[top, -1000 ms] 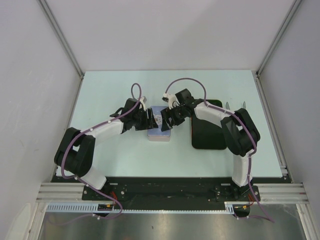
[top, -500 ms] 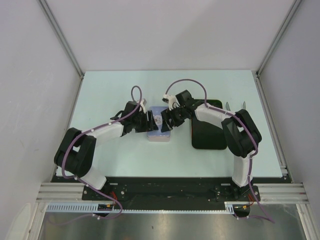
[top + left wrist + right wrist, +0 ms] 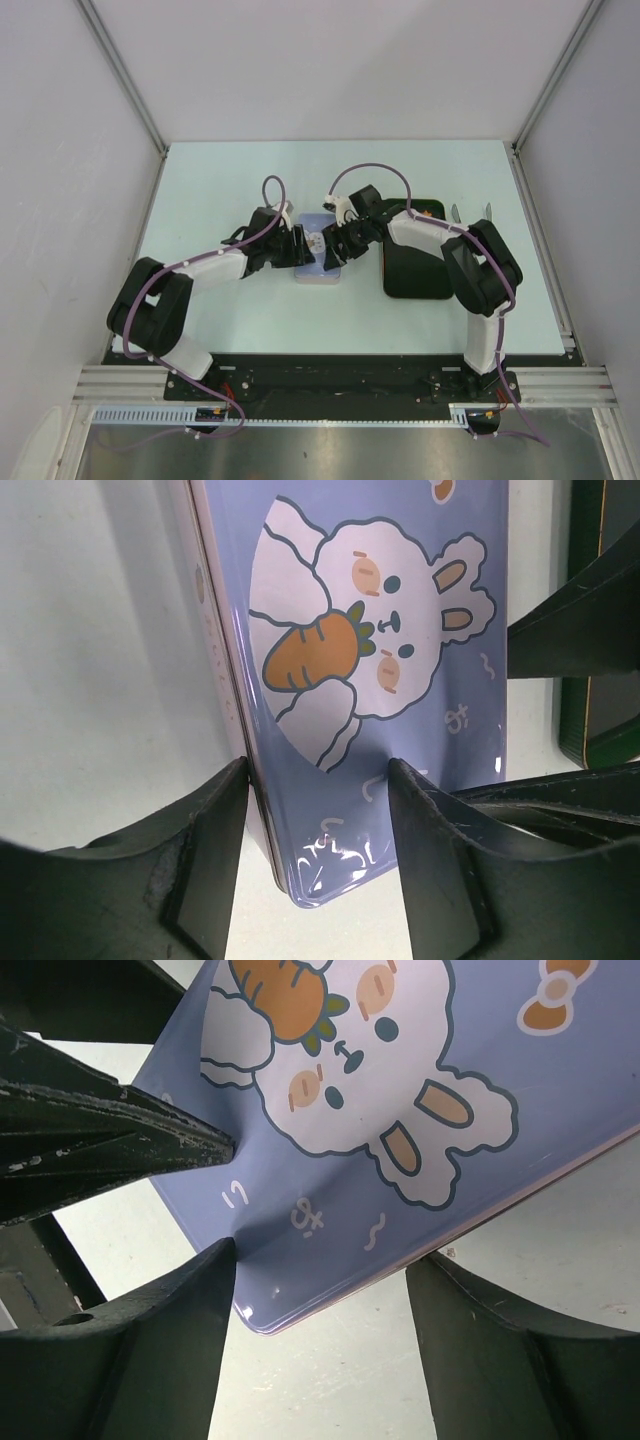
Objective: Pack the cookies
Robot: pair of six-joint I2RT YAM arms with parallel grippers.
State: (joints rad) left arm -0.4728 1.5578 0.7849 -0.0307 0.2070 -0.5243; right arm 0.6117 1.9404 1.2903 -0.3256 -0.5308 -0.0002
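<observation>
Pale table (image 3: 230, 180), one tin (image 3: 318, 274), one black tray (image 3: 418, 275)

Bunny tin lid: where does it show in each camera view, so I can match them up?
Top external: the bunny tin lid lies mid-table, just left of the black tray.
Left wrist: it fills the middle, top to bottom.
Right wrist: it fills the upper right.
Shared landmark: the orange carrot, in both wrist views; too small to tell from above.
</observation>
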